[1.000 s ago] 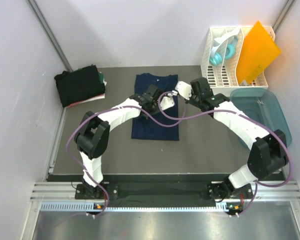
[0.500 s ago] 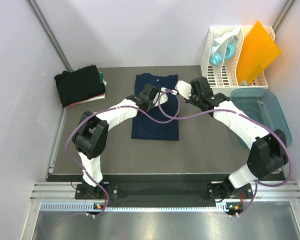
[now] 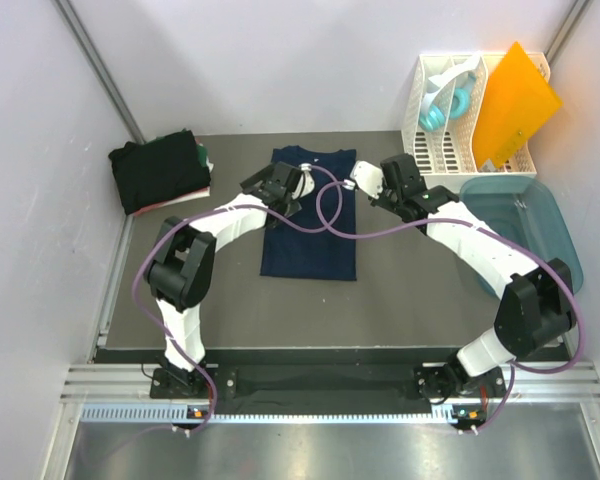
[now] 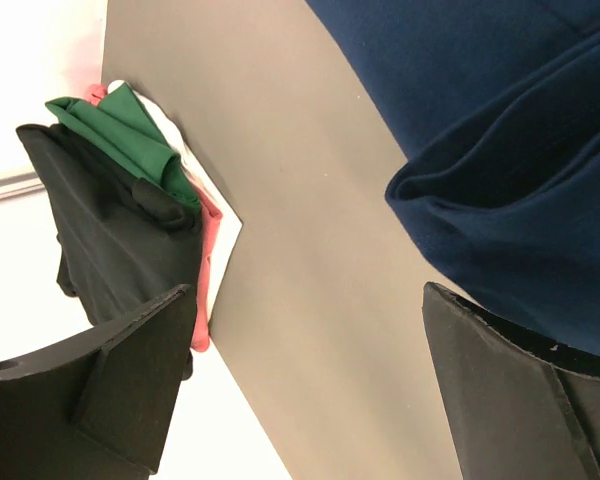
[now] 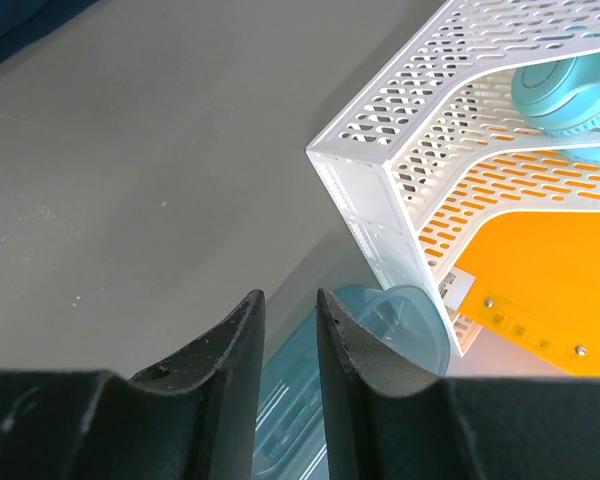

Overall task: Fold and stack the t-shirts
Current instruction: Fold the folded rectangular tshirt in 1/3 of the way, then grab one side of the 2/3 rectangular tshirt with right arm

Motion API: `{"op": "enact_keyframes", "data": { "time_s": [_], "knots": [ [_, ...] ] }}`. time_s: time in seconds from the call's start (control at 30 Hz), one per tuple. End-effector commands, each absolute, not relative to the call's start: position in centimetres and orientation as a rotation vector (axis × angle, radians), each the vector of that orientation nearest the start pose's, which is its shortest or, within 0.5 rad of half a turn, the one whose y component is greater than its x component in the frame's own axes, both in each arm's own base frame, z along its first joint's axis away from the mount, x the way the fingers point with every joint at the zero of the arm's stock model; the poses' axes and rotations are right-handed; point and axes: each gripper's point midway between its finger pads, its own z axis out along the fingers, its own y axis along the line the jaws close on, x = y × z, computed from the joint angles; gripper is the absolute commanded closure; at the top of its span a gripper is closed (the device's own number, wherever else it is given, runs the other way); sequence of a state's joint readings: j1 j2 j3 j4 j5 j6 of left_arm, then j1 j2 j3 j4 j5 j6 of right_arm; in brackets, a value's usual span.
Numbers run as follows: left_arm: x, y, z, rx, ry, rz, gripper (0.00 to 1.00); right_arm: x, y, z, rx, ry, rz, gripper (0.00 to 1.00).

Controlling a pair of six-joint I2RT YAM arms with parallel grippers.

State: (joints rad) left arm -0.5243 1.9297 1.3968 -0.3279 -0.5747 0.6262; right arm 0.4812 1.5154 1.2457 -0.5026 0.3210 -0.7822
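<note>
Grey bench (image 3: 430, 290) holds a navy t-shirt (image 3: 310, 240), folded narrow, at centre; dark folded shirts (image 3: 160, 172) sit far left. The left fingers (image 4: 510, 400) spread wide, empty, beside its far-left edge; the right fingers (image 5: 225, 370) are narrowly parted, empty. Its loose fold may snag on them and reopen.
</note>
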Motion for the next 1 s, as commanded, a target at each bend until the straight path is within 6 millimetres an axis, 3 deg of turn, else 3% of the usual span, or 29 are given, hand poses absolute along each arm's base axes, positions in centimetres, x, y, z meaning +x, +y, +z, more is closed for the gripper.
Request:
{"op": "enact_keyframes", "data": {
  "time_s": [0.0,0.07,0.13,0.17,0.27,0.4,0.5,0.6,0.63,0.67,0.7,0.77,0.8,0.83,0.9,0.97],
  "knots": [
    [47.0,-13.9,14.5,0.942,2.046,0.697,0.01,39.9,11.5,20.0,-1.208,1.965,-0.519,0.72],
    [46.9,-14.5,16.4,0.926,2.011,0.616,0.01,39.6,11.7,19.8,-1.222,1.966,-0.489,0.74],
    [45.8,-16.4,16.8,1.013,1.992,0.445,0.01,38.6,12.0,18.8,-1.285,1.992,-0.442,0.81],
    [45.3,-17.3,18.0,1.034,1.953,0.38,0.01,38.0,12.9,18.2,-1.328,1.99,-0.365,0.97],
    [43.2,-18.6,17.9,1.155,1.947,0.24,0.01,35.3,14.5,15.6,-1.48,2.038,-0.16,1.0],
    [41.3,-18.5,16.7,1.227,1.985,0.146,0.01,33.4,15.9,12.7,-1.553,2.119,0.016,1.0],
    [39.8,-18.3,14.9,1.298,2.019,0.081,0.01,33.9,17.3,11.8,-1.534,2.115,0.092,1.0],
    [39.3,-18.2,13.3,1.325,2.041,-0.013,0.1,34.7,19.1,11.4,-1.498,2.128,0.2,1.0],
    [39.8,-17.4,13.2,1.292,2.061,-0.042,0.23,35.7,19.6,12.5,-1.453,2.116,0.239,1.0],
    [39.9,-17.0,12.3,1.273,2.11,-0.085,0.41,35.7,20.6,12.2,-1.436,2.119,0.349,1.0],
    [40.4,-17.4,13.2,1.201,2.128,-0.171,0.64,36.7,20.6,13.3,-1.37,2.126,0.398,1.0],
    [40.9,-15.9,12.6,1.102,2.231,-0.264,0.88,36.9,21.6,13.2,-1.32,2.14,0.551,1.0],
    [41.4,-16.5,13.4,1.055,2.224,-0.357,1.0,37.9,21.3,14.0,-1.257,2.148,0.589,1.0],
    [41.8,-15.8,13.2,1.017,2.246,-0.382,1.0,37.9,21.8,13.7,-1.236,2.151,0.668,1.0],
    [41.8,-16.1,13.3,0.998,2.243,-0.44,1.0,39.2,21.5,14.4,-1.157,2.161,0.72,1.0],
    [41.8,-16.7,13.5,1.005,2.221,-0.482,1.0,39.7,21.9,13.8,-1.105,2.186,0.82,1.0]
  ]
}}
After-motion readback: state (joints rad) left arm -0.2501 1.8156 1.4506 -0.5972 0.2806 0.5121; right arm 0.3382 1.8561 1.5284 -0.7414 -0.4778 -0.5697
